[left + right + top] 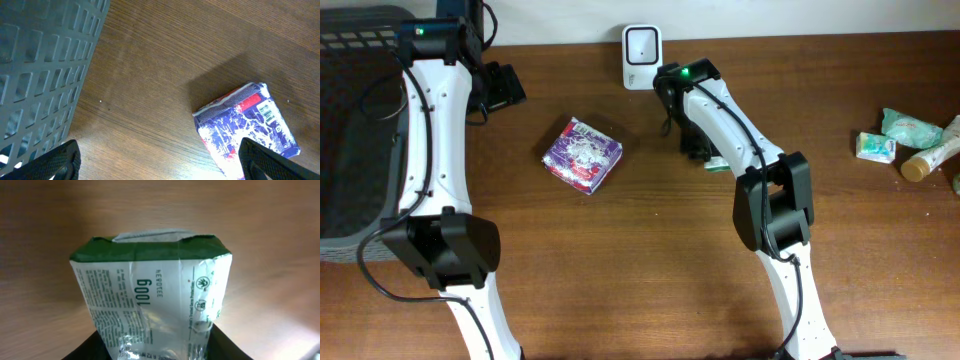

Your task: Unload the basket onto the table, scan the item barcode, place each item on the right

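Green packet [717,163], overhead: only a corner shows beneath the right gripper [705,150], near the white scanner [642,45] at the table's back edge.
Right arm, overhead: stretched forward and leftward, with the wrist just beside the scanner.
Left arm, overhead: extended along the basket [350,120]; the left gripper [498,88] hangs apart from the purple packet [582,153].
Left gripper [165,169], left wrist view: fingers [60,161] are spread wide over bare table and hold nothing. The purple packet [250,130] lies ahead, barcode up.
Green packet [150,295], right wrist view: upright, its lower end pinched between the dark fingers [87,350].
Step in hand: probably presenting the packet. No barcode shows here, so turn that face squarely to the scanner window and hold it steady.
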Tool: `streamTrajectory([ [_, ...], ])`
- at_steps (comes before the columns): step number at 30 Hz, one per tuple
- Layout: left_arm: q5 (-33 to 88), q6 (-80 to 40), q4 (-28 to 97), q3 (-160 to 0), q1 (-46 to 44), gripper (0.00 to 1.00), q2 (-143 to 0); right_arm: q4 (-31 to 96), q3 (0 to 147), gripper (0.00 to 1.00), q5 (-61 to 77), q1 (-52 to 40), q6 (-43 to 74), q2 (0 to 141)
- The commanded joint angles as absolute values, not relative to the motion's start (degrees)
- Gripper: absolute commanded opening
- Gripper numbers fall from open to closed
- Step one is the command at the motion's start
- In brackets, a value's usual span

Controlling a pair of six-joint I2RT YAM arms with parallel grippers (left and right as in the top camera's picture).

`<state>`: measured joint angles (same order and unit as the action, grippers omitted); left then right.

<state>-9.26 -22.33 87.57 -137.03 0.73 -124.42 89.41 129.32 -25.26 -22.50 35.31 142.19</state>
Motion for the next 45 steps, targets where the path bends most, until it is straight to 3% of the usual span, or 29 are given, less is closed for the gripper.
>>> streamTrajectory([
  [1, -9.28, -22.90, 87.66, -136.86, 0.93, 0.99, -125.14, 93.73, 129.54, 0.42, -40.40, -22.55, 41.23, 142.15],
  [7, -9.28, -22.87, 87.66, -136.86, 0.93, 0.99, -125.14, 95.09, 123.46, 0.42, -47.72, -22.46, 46.09, 142.52],
  [11, -9.28, -22.87, 87.66, -136.86, 0.93, 0.99, -125.14, 94.74, 115.70, 0.60, -46.92, -22.59, 46.63, 144.03],
  [14, -9.28, -22.90, 87.66, -136.86, 0.93, 0.99, -125.14, 94.26, 115.72, 0.61, -44.80, -23.03, 46.59, 144.03],
  [15, -9.28, -22.87, 87.66, -136.86, 0.93, 0.99, -125.14, 93.78, 115.72, 0.68, -44.07, -23.24, 46.59, 144.03],
  [18, -9.28, -22.90, 87.66, -136.86, 0.93, 0.99, -125.14, 93.65, 117.08, 0.72, -40.91, -22.83, 44.71, 144.03],
  [19, -9.28, -22.87, 87.66, -136.86, 0.93, 0.99, -125.14, 93.62, 117.78, 0.88, -39.09, -22.39, 42.68, 144.03],
  [20, -9.28, -22.90, 87.66, -136.86, 0.93, 0.99, -125.14, 93.76, 117.99, 0.91, -37.06, -21.67, 41.30, 144.03],
  [23, -9.28, -22.87, 87.66, -136.86, 0.93, 0.99, -125.14, 94.37, 117.97, 0.93, -31.51, -17.56, 38.37, 144.03],
  [26, -9.28, -22.87, 87.66, -136.86, 0.93, 0.99, -125.14, 92.33, 117.99, 0.93, -18.02, -12.38, 19.40, 144.03],
  [27, -9.28, -22.87, 87.66, -136.86, 0.93, 0.99, -125.14, 92.25, 118.52, 0.98, -9.47, -9.28, 9.78, 143.92],
  [30, -9.28, -22.87, 87.68, -136.86, 0.93, 0.99, -125.14, 93.41, 120.03, 0.99, 0.49, -3.03, -5.02, 143.92],
  [38, -9.28, -22.87, 87.66, -136.86, 0.93, 0.99, -125.14, 81.76, 119.11, 0.99, -5.85, 1.93, -10.52, 143.94],
  [40, -9.28, -22.87, 87.66, -136.86, 0.93, 0.99, -125.14, 81.65, 118.19, 0.99, -5.82, 1.96, -10.48, 143.96],
  [43, -9.28, -22.87, 87.66, -136.86, 0.93, 0.99, -125.14, 86.08, 117.51, 0.87, -1.39, 1.96, -10.50, 143.96],
  [45, -9.28, -22.87, 87.66, -136.86, 0.93, 0.99, -125.14, 89.34, 117.54, 0.91, 4.43, 1.89, -11.79, 143.96],
])
